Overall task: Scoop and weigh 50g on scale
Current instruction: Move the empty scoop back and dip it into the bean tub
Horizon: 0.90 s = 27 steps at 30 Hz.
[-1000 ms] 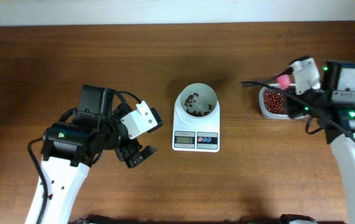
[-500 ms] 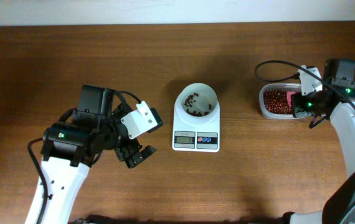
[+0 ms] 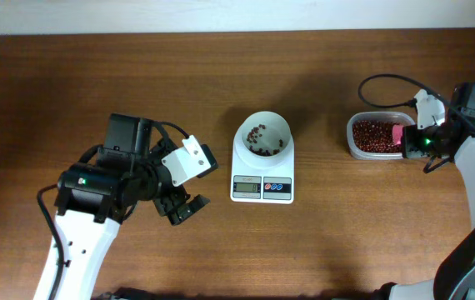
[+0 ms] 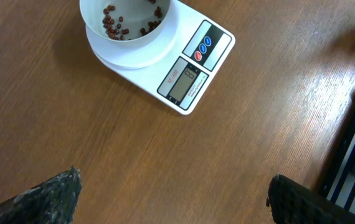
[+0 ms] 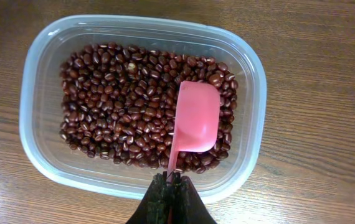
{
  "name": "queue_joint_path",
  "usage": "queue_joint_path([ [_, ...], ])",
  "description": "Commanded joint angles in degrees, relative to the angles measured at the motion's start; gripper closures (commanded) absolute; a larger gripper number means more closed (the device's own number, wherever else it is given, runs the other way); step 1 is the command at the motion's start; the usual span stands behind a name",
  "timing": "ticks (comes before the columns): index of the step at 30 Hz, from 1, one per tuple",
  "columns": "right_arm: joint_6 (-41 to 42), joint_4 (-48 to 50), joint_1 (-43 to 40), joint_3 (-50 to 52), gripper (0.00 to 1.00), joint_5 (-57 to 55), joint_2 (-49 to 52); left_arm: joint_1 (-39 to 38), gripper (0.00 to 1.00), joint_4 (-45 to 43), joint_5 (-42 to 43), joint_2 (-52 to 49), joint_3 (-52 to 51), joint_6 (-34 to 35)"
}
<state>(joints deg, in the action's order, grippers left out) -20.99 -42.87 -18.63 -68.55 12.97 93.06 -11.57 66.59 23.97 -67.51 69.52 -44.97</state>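
The white scale (image 3: 262, 171) stands mid-table with a round white bowl (image 3: 263, 135) on top holding a few red-brown beans (image 4: 116, 26). To its right a clear tub (image 3: 356, 142) holds a heap of the beans (image 5: 121, 106). My right gripper (image 5: 172, 180) is shut on the thin handle of a pink scoop (image 5: 197, 115). The scoop sits over the beans at the tub's right end, with no beans showing on it. My left gripper (image 4: 172, 186) hangs open over bare wood, left of and nearer than the scale (image 4: 190, 68).
The tub's base rests on the wooden table near the right edge. A black cable (image 3: 379, 81) loops behind the tub. The left arm's body (image 3: 112, 179) fills the table's left front.
My right arm has swung right and brought the pink scoop from above the tub's far edge down over the beans at its right end. The left arm has not moved.
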Motion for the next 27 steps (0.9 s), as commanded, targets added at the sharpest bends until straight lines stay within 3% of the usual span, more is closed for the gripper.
queue_joint_path([
  [1, 0.2, 0.5, -0.2, -0.2, 0.96, 2.0, 0.1, 0.2, 0.01, -0.1, 0.2, 0.0, -0.1, 0.5],
  [27, 0.2, 3.7, -0.2, 1.1, 0.96, 2.3, 4.7, 0.2, 0.01, -0.1, 0.2, 0.0, -0.1, 0.5],
])
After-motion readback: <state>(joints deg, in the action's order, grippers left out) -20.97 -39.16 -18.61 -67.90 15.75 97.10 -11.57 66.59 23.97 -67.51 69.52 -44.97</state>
